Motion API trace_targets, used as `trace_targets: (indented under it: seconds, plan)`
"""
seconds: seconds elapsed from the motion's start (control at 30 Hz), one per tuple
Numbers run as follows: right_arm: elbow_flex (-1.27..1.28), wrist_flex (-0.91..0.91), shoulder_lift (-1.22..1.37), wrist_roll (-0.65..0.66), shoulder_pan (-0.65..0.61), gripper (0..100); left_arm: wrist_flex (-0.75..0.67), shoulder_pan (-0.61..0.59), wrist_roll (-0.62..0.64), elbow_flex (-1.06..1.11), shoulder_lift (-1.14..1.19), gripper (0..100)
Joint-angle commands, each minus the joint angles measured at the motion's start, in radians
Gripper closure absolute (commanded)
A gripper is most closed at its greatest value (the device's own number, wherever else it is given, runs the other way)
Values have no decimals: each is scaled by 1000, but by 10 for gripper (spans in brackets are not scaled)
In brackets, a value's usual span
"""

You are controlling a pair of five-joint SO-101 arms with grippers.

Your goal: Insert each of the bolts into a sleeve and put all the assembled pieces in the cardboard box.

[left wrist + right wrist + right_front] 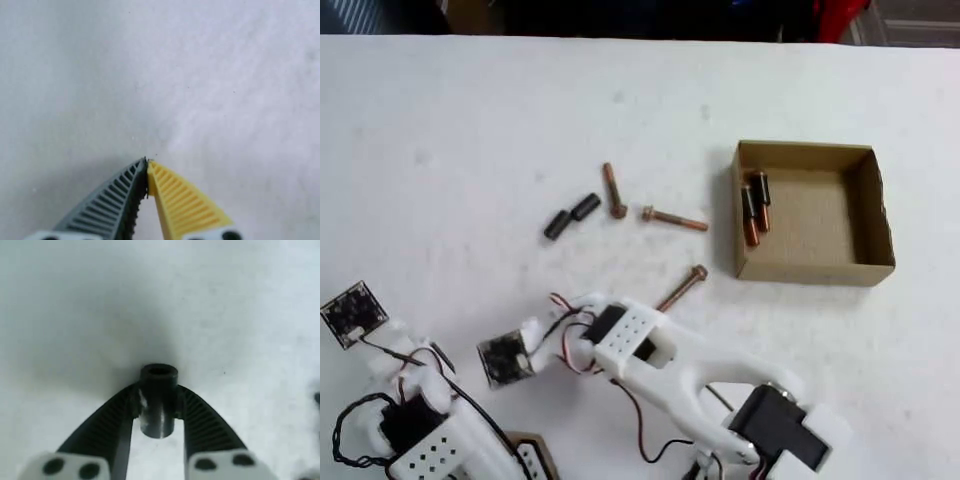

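At 6 o'clock on the white table (470,120), the right pincer (157,396) is pinching 1 black tubular sleeve (158,412); a coppery bolt (682,288) is lying at its 1 o'clock, axis 1-to-7.

Loose bolts on table: three: bolt A (612,190), bolt B (675,218), bolt C (682,287).
Loose sleeves on table: two: sleeve A (557,224), sleeve B (585,207).
Sleeves off the table: one, the held sleeve (158,405).
Bare sleeves in all: three.
Assembled pieces in box: two: piece A (749,215), piece B (761,198).
Cardboard box (810,270): one.
Arms: two: centre arm (660,365), corner arm (430,445).
Grippers: two: left gripper (147,167), right gripper (157,395).
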Motion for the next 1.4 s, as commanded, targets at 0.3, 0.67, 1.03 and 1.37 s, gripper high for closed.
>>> trace_targets:
  seconds: [0.3,0.67,1.03,1.37]
  plan:
    - [-32,119,-423,-391,176,982,6,-2,-9,0,-7,977]
    - [-468,615,-226,-629,242,982,6,-2,-9,0,-7,977]
    - [-706,610,285,-684,309,981,6,-2,-9,0,-7,977]
    - [-899,618,578,-677,318,981,6,-2,-9,0,-7,977]
